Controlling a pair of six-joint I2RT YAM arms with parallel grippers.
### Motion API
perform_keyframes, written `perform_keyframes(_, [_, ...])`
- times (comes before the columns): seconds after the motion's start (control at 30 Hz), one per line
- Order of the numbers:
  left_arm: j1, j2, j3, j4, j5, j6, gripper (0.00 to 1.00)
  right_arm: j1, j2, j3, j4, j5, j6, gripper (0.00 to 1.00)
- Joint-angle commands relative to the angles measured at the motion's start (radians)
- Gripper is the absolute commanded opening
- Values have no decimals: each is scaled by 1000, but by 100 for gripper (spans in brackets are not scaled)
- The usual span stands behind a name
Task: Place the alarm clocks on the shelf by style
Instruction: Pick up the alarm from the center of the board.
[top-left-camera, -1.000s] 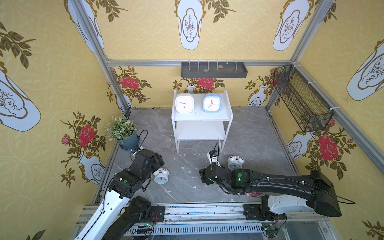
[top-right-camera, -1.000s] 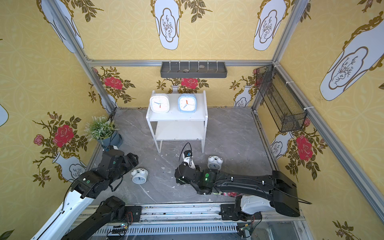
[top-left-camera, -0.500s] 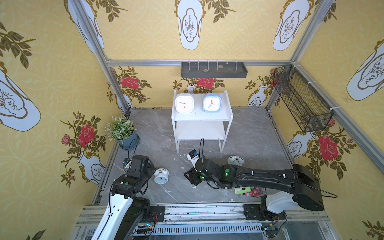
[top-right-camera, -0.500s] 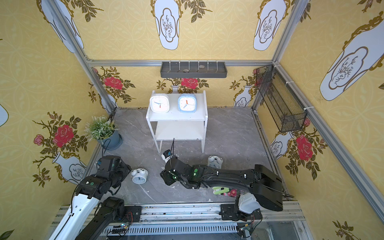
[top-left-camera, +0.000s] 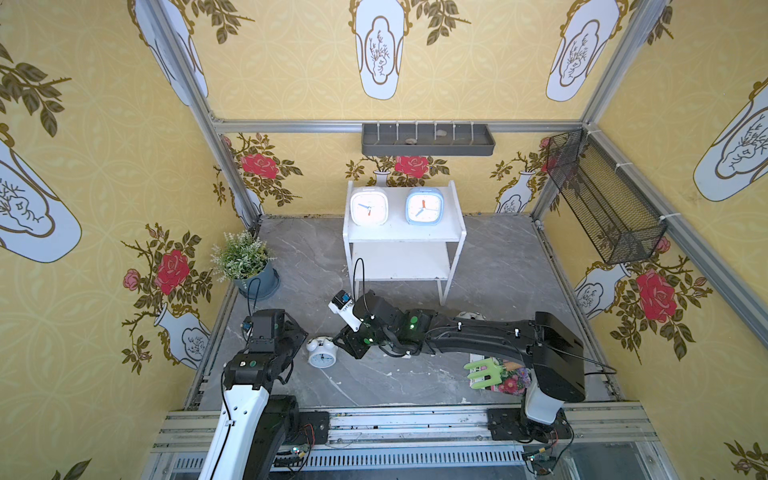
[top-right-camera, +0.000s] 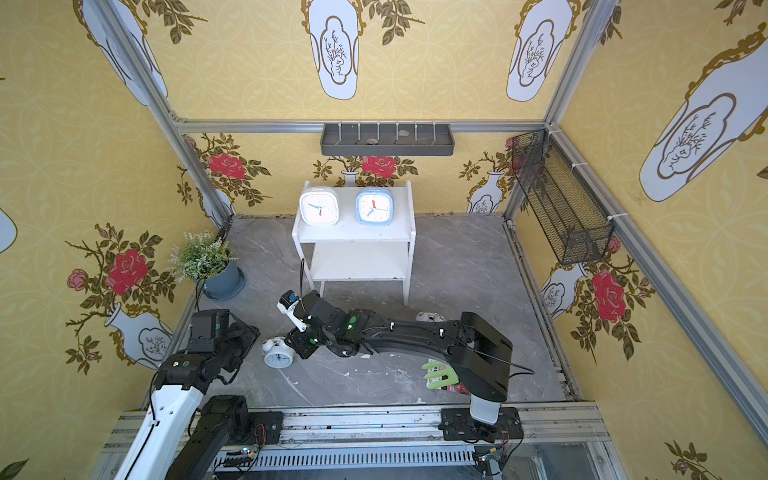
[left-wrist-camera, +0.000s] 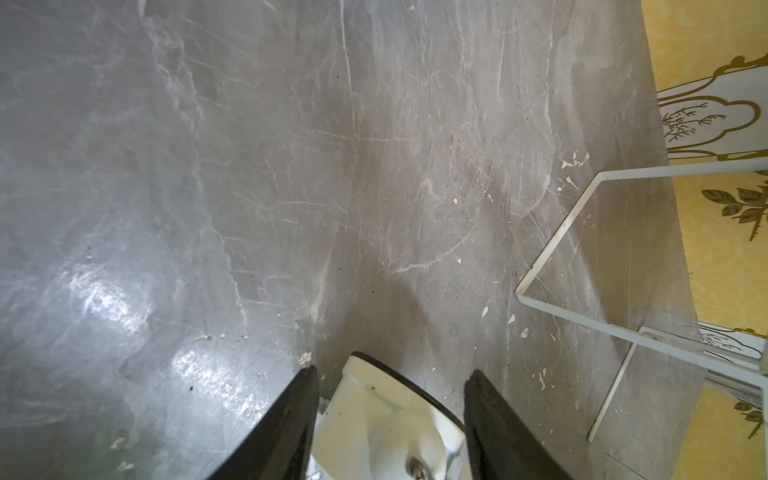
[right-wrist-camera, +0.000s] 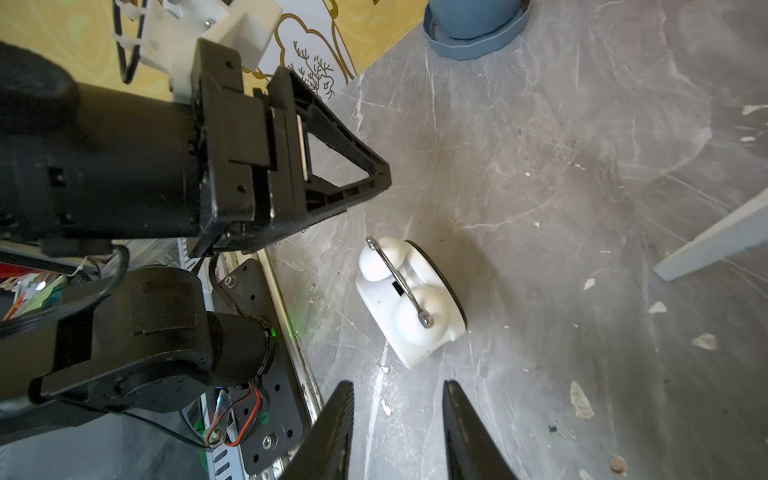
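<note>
A white rounded-square clock (top-left-camera: 369, 206) and a light blue one (top-left-camera: 424, 206) stand on the top board of the white shelf (top-left-camera: 403, 239). One white twin-bell clock (top-left-camera: 322, 353) (right-wrist-camera: 411, 299) stands upright on the floor at the front left. My left gripper (top-left-camera: 296, 332) (left-wrist-camera: 390, 370) hangs open just left of and above it, apart from it, and the clock's body (left-wrist-camera: 382, 424) shows between the fingers. My right gripper (top-left-camera: 348, 347) (right-wrist-camera: 399, 384) is open and empty just right of this clock. Another twin-bell clock (top-left-camera: 469, 316) peeks out behind my right arm.
A potted plant (top-left-camera: 245, 266) stands at the left wall. A grey wall tray (top-left-camera: 428, 139) hangs at the back and a black mesh basket (top-left-camera: 602, 199) on the right wall. A green fork-shaped object (top-left-camera: 486, 374) lies under my right arm at the front right.
My right arm has swung left, away from the right twin-bell clock and up to the left one. My left arm has drawn back toward the front. Both grippers have narrowed.
</note>
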Motion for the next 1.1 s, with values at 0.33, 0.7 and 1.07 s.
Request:
perform_keyframes(0.33, [18, -20, -18, 17, 18, 47, 61, -29, 178, 200, -65, -104, -71, 42])
perform_keyframes(0.7, [23, -34, -33, 22, 20, 56, 62, -29, 232, 247, -67, -142, -78, 37])
perform_keyframes(1.07, [27, -38, -43, 24, 26, 58, 63, -26, 279, 300, -91, -136, -82, 32])
